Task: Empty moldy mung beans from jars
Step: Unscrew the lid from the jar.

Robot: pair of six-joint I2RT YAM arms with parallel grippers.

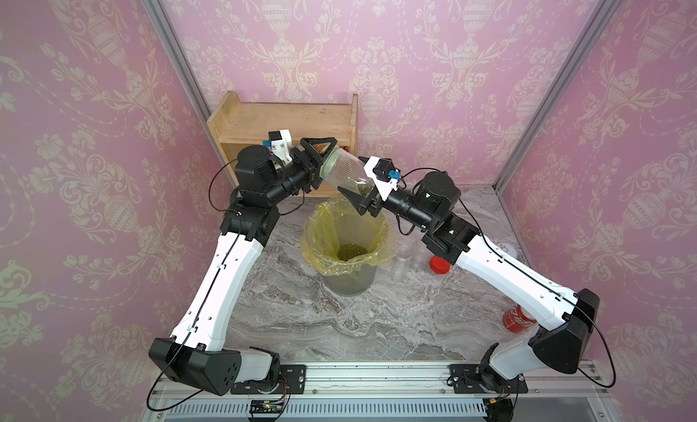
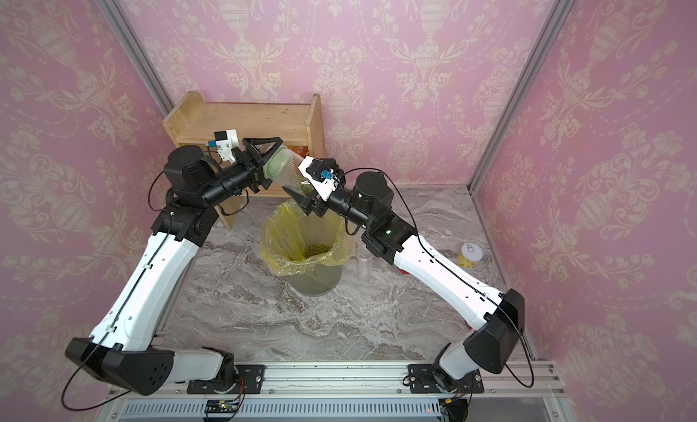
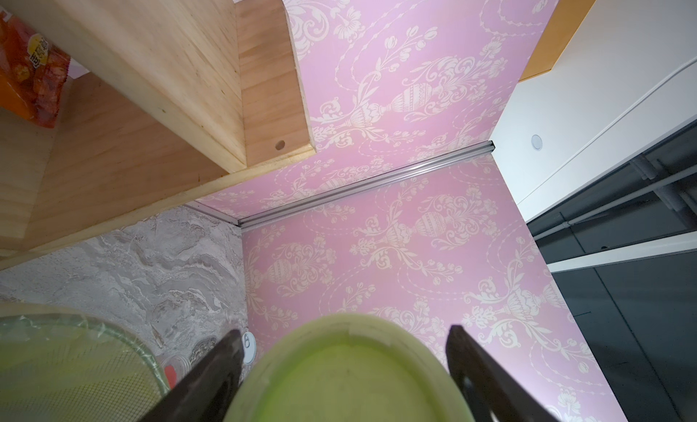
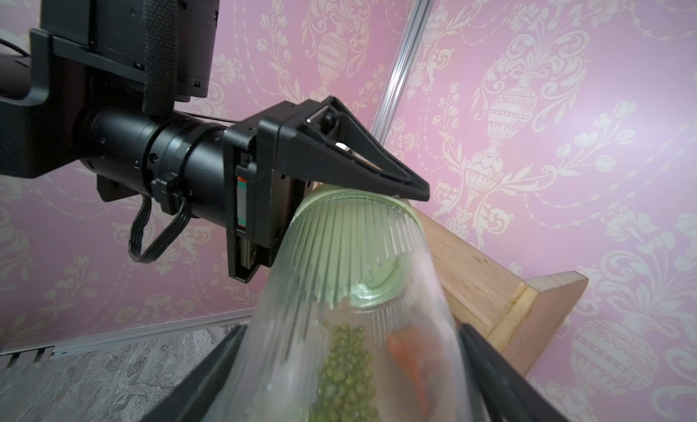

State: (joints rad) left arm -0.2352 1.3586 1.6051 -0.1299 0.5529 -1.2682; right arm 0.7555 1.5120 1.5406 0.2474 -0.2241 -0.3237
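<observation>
The wide ribbed jar hangs tilted in the air above the bin, held from both ends. My left gripper is shut on its pale green lid. My right gripper is shut on the jar's clear body. A strip of mung beans lies inside the jar, near the right gripper's fingers. More mung beans lie at the bottom of the bin. Two clear lidless jars stand to the right of the bin.
The bin has a yellow bag liner and stands mid-table under the held jar. A wooden shelf with an orange snack packet stands behind the grippers. A red lid, a red drink can and a yellow tin are at the right.
</observation>
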